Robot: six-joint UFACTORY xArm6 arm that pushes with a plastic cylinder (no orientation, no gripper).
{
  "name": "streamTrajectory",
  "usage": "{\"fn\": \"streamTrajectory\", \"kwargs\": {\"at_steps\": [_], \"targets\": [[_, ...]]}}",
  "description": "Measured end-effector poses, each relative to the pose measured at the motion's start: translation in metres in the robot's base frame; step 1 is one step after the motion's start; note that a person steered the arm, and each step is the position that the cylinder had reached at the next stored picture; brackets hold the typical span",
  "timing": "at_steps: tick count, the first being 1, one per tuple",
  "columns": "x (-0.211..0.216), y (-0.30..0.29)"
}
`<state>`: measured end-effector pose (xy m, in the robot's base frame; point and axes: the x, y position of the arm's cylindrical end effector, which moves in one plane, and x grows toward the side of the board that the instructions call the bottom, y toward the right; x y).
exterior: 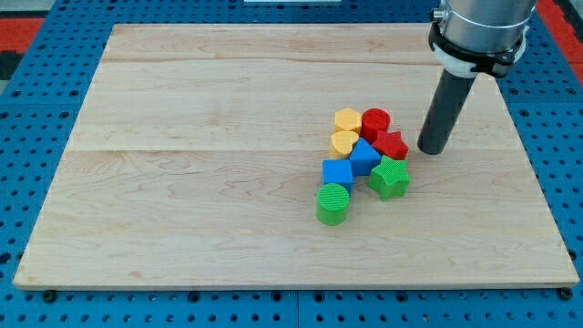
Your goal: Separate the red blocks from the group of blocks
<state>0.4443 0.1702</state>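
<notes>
A tight group of blocks lies right of the board's centre. A red cylinder (375, 121) sits at the group's top right, and a red star (392, 146) lies just below it. Beside them are a yellow hexagon (347, 119), a yellow heart (343, 142), a blue block (365, 156), a blue cube (337, 172), a green star (390, 178) and a green cylinder (332, 202). My tip (432, 148) rests on the board just to the view's right of the red star, a small gap apart.
The wooden board (200, 164) lies on a blue pegboard surface (36, 137). The arm's grey body (478, 27) hangs over the board's top right corner.
</notes>
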Motion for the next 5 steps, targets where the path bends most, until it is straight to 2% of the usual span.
{"fn": "streamTrajectory", "kwargs": {"at_steps": [1,2,3,5], "targets": [[0.024,0.002],[0.046,-0.024],[0.034,-0.052],[-0.009,-0.061]]}}
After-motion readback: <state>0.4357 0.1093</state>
